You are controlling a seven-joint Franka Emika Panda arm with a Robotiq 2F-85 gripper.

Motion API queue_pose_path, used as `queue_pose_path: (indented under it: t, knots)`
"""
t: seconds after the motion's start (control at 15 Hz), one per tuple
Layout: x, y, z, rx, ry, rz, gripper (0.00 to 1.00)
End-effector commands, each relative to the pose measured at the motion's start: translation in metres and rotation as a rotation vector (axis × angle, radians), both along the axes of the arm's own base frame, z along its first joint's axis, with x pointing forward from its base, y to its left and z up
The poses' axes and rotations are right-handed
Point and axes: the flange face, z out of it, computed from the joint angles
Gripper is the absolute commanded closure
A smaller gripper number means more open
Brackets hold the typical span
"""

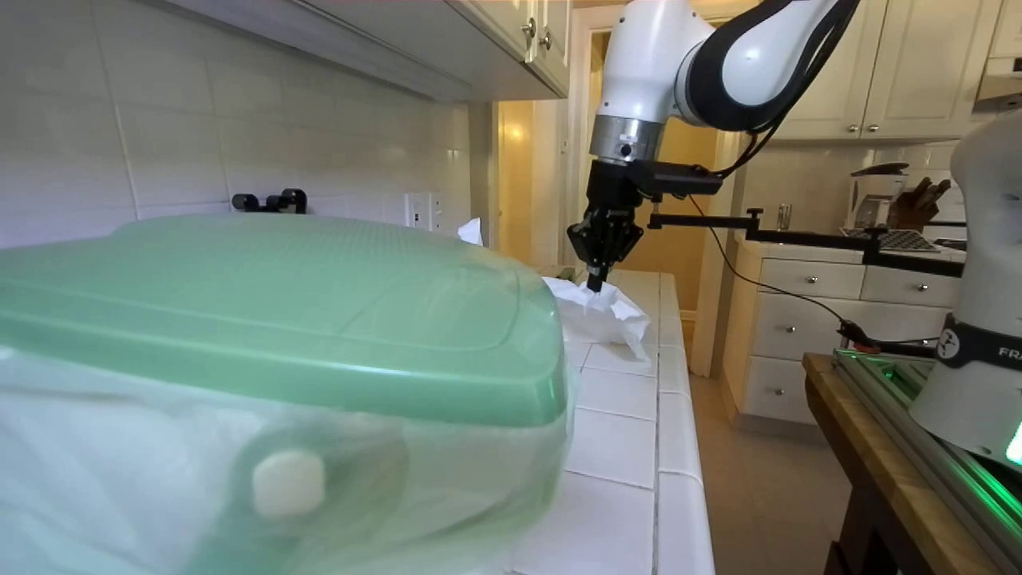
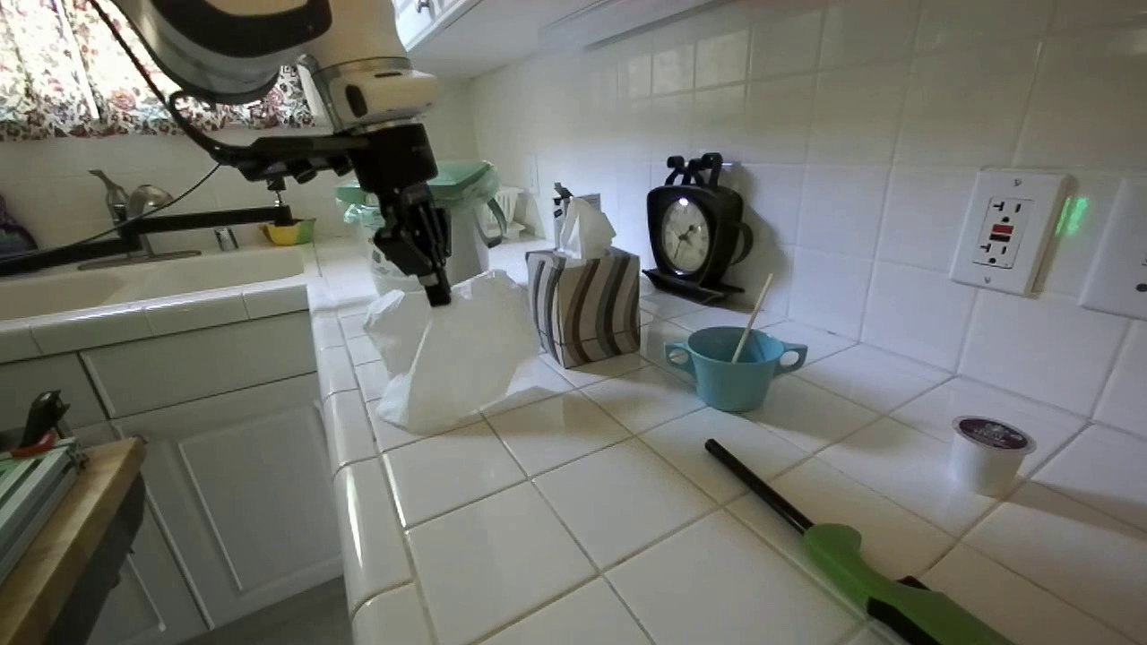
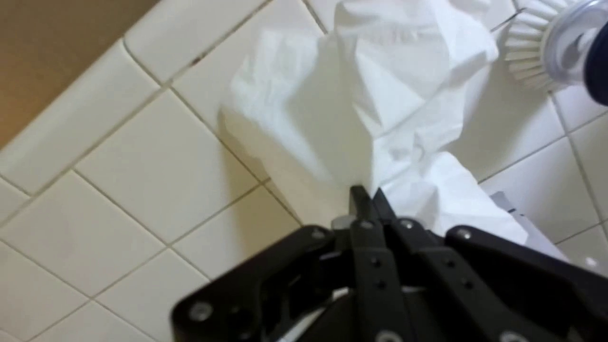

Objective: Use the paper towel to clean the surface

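Since wiping likely calls for slack paper underneath, the gripper is pinching the paper towel from above — jaws nearly meeting on it | The paper towel is hanging below the jaws, spreading over the tiled counter — contact unclear | It is looking white, sharply creased, crumpled, its loose edges flaring unevenly

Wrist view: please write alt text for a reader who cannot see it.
A black robot gripper pinches a crumpled white paper towel over a white tiled counter. At upper right, a round white-bristled brush is partly cut off.
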Motion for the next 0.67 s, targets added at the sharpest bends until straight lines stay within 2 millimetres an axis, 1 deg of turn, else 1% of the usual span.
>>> queue_pose_path:
  t: [0.0,0.2,0.4,0.6]
  knots:
    - [0.014,-0.032,-0.026,0.029,-0.030,-0.070,1.00]
    - [0.029,-0.054,-0.059,0.050,-0.044,-0.103,1.00]
    - [0.043,-0.065,-0.091,0.065,-0.075,-0.116,1.00]
    - [0.058,-0.074,-0.113,0.088,-0.088,-0.135,1.00]
